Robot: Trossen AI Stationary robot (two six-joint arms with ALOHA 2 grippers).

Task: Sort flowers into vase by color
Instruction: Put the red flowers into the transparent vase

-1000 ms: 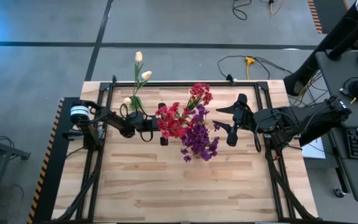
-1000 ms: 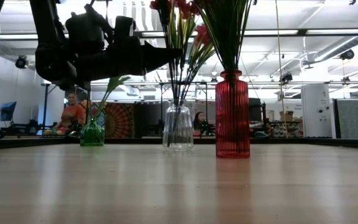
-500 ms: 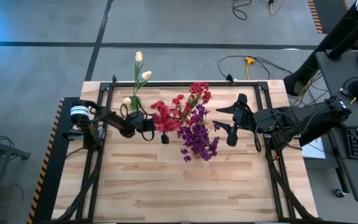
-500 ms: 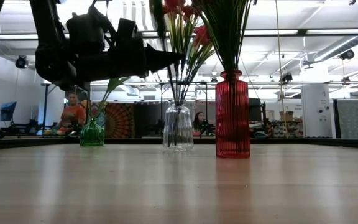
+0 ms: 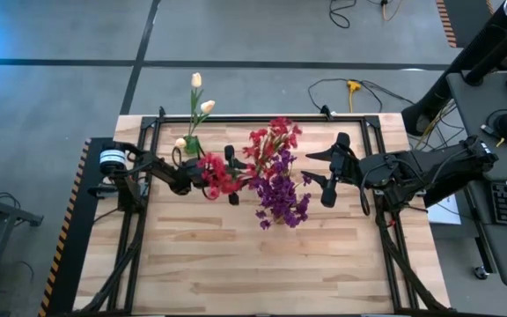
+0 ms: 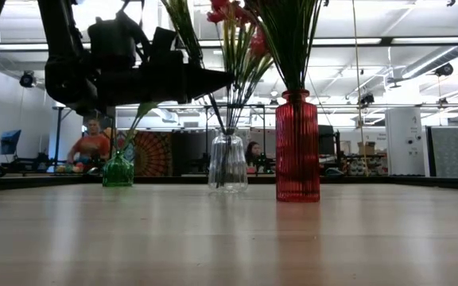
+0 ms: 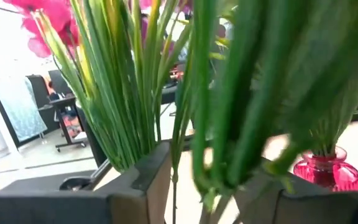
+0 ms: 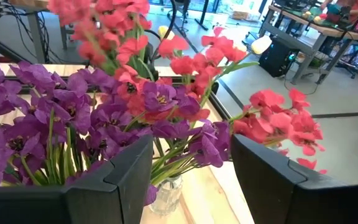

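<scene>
The left gripper (image 5: 229, 176) hangs above the counter (image 5: 236, 264) beside the clear vase (image 6: 227, 162), fingers parted around a leaning red flower stem (image 6: 188, 36). The right gripper (image 5: 328, 176) waits half open near the purple flowers (image 5: 282, 198) in the red vase (image 6: 297, 147).

Looked over all four views and honestly there's nothing readable anywhere, no labels, brand names, numbers or signs on anything I can make out.
</scene>
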